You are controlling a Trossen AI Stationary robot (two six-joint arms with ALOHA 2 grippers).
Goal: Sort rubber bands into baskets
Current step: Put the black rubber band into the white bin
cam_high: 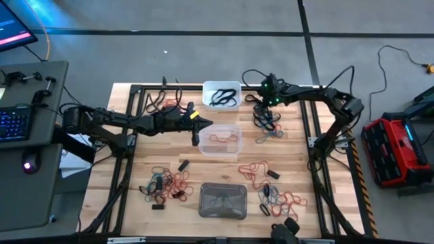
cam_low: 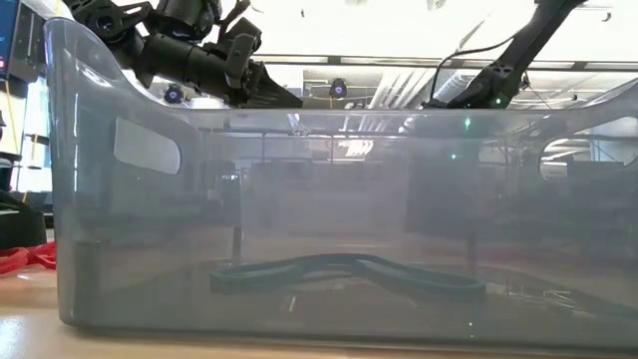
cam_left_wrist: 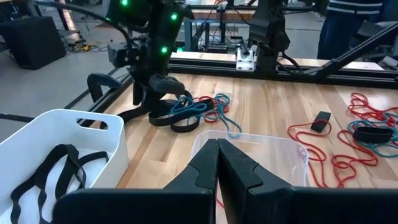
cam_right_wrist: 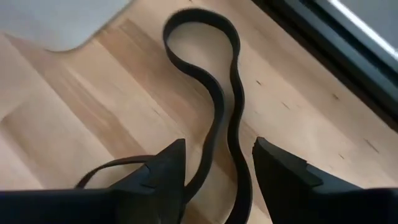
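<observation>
- Right gripper (cam_right_wrist: 217,168): fingers spread apart, a black rubber band (cam_right_wrist: 217,93) lying on the wood running between them; nothing pinched.
- In the high view the right gripper (cam_high: 266,102) sits upper right of centre, over a tangle of black and blue-teal bands (cam_high: 266,120), just right of the white basket (cam_high: 222,85).
- Left gripper (cam_left_wrist: 217,163): fingers pressed together, nothing visible between them; it hangs at the near edge of the clear basket (cam_left_wrist: 292,149).
- High view: left gripper (cam_high: 203,123) centre-left, at the left rim of the clear basket (cam_high: 219,150), which holds a red band (cam_high: 218,139).
- White basket holds black bands (cam_high: 224,96).
- Grey basket (cam_high: 222,190) bottom centre of the counter (cam_high: 291,163), a dark band inside.
- Loose mixed bands lower left (cam_high: 166,184) and lower right (cam_high: 271,193).
</observation>
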